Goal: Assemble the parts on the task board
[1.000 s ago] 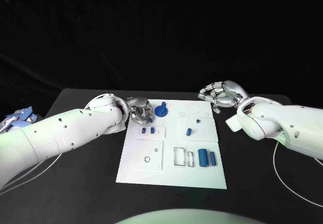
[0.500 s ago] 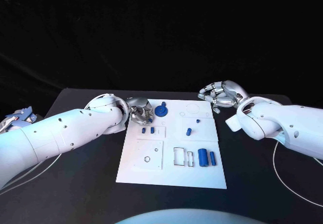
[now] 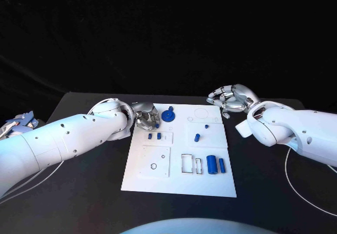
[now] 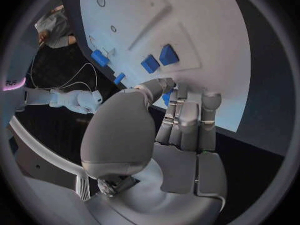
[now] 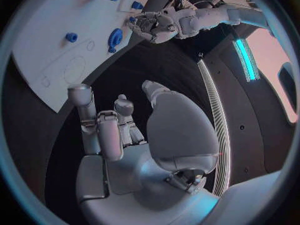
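The white task board [image 3: 179,180] lies in the middle of the table. My left hand [image 3: 146,118] rests its curled fingers on the board's far left corner; in the left wrist view a small blue part [image 4: 165,99] shows just beside the fingertips. Beside that hand stands a blue gear-like part [image 3: 168,115]. Two small blue blocks [image 3: 155,136] sit just nearer. A blue piece [image 3: 197,138] and two blue cylinders [image 3: 216,165] lie further right. My right hand [image 3: 230,100] hovers off the board's far right corner, fingers curled in, with nothing in it [image 5: 125,135].
An open rectangular frame [image 3: 190,164] and a round hole [image 3: 154,166] mark the board's near half. White cables [image 3: 302,190] trail over the black table on both sides. A blue-and-white object [image 3: 17,122] sits at the table's far left edge.
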{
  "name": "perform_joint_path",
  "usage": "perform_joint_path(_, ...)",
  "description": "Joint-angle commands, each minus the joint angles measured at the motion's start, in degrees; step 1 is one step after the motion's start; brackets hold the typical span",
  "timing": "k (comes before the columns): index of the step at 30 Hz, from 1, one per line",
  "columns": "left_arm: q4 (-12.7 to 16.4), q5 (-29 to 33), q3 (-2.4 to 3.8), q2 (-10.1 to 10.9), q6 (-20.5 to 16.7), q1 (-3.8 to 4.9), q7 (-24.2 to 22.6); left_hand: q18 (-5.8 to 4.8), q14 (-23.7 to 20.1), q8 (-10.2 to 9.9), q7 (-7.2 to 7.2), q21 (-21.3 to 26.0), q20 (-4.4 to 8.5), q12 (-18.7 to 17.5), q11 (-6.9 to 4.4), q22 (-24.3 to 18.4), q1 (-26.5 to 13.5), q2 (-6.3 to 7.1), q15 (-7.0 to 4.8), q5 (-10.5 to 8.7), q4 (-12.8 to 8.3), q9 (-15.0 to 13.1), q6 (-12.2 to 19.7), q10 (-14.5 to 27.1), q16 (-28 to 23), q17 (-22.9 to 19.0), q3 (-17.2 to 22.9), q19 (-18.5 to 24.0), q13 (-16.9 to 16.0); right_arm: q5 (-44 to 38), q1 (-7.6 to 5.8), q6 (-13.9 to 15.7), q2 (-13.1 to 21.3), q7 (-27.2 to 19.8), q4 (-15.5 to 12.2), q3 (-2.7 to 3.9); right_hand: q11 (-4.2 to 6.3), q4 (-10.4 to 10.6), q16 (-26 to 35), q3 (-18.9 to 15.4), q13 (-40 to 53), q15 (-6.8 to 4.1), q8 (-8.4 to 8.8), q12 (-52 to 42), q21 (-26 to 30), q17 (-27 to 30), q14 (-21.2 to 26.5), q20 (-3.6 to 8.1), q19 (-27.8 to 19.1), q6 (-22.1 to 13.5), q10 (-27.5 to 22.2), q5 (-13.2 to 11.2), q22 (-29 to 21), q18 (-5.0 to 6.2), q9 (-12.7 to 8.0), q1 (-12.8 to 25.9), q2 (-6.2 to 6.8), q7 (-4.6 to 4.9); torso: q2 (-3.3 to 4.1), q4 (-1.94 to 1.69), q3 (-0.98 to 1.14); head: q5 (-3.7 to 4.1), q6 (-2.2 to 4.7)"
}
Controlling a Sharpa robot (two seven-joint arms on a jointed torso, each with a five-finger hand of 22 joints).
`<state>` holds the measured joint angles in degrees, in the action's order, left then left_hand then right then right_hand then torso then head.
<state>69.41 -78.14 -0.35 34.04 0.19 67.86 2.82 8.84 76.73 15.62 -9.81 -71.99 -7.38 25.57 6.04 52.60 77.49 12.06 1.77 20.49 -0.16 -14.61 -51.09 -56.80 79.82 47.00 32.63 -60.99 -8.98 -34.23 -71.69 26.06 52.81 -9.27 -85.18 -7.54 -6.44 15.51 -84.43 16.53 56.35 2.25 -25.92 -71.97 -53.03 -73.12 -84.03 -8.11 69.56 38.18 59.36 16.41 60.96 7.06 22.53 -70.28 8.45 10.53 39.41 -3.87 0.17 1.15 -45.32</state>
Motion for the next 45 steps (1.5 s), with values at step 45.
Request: perform_joint_path(45, 10.54, 65.38, 1.53, 12.74, -15.74, -1.29, -26.40, 1.74, -14.85, -1.58, -0.21, 11.77, -0.72, -0.25, 0.36, -13.27, -1.00, -0.49, 0.48, 0.23, -0.19, -0.67, -2.61, -0.04, -14.51, -24.95, -1.11, 12.57, 1.93, -54.25, 1.38, -9.44, -0.16, 17.18, -1.33, 0.02, 0.18, -13.14, 2.23, 17.55, -43.16, -0.53, 0.91, 42.96, -1.57, 5.54, 0.76, 0.64, 1.02, 9.21, -6.39, -7.41, 4.38, 0.67, -7.11, -5.20, 2.68, -0.14, -0.04, -0.12, -0.23, 3.89, 1.43)
